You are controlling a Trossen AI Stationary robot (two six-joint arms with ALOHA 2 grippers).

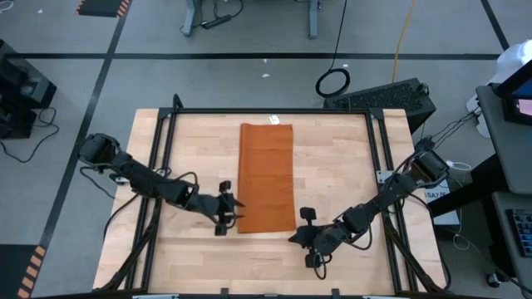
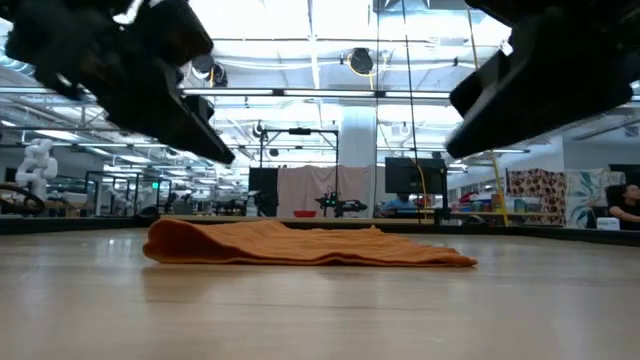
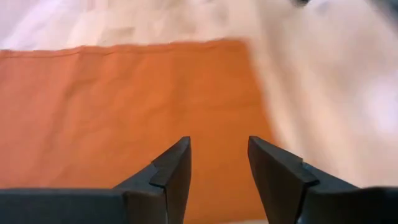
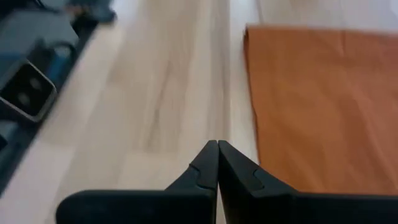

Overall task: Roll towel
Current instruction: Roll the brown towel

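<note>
Fingers point(image 3: 171, 177) of the left gripper point(image 1: 235, 213) are held partly apart with nothing between them, and the towel point(image 1: 267, 177) is seen lying flat just ahead of their tips, its near long edge beneath them and its corner a little past one finger. Beside the opposite long edge of the towel, the right gripper point(image 1: 296, 237) is poised over the bare wooden table point(image 1: 349, 158) with its fingers pressed together, the cloth untouched to one side of them.

A plain burnt-orange towel point(image 1: 267, 178) (white tag at one edge) lies on the pale wood-grain table point(image 1: 341, 166).
</note>
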